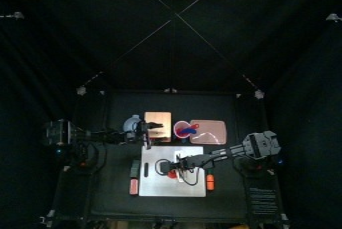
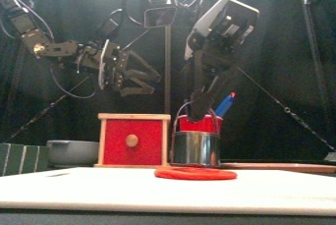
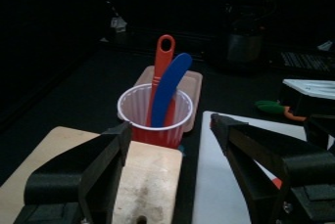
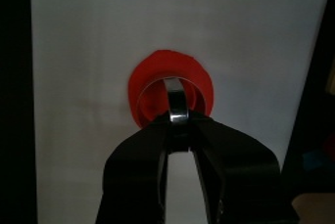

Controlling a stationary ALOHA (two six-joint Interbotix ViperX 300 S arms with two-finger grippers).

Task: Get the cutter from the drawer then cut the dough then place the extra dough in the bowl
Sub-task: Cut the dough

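Nearest, on the board (image 2: 79,185), the dough (image 2: 197,174) is lying as a flat red disc. It is being judged soft, light and easily torn or smeared, and it may be sticking to the board; the extra ring would best be taken at its outer edge and peeled up gently. The cutter (image 2: 197,148) is being stood upright on the middle of the dough. It is being judged stiff and light, with a smooth metal wall that would slip in a grip, so the thin strap handle on top is being judged the right place to hold it. The right claw (image 4: 175,120) is being held narrow, its jaws pinched on that handle from above.

Further back, the box (image 2: 134,140) is being seen with the bowl (image 2: 73,151) to its left and the cup (image 3: 160,118) behind the cutter. Above the box the left claw (image 3: 171,130) is being held wide apart; nothing is being gripped or touched by it.
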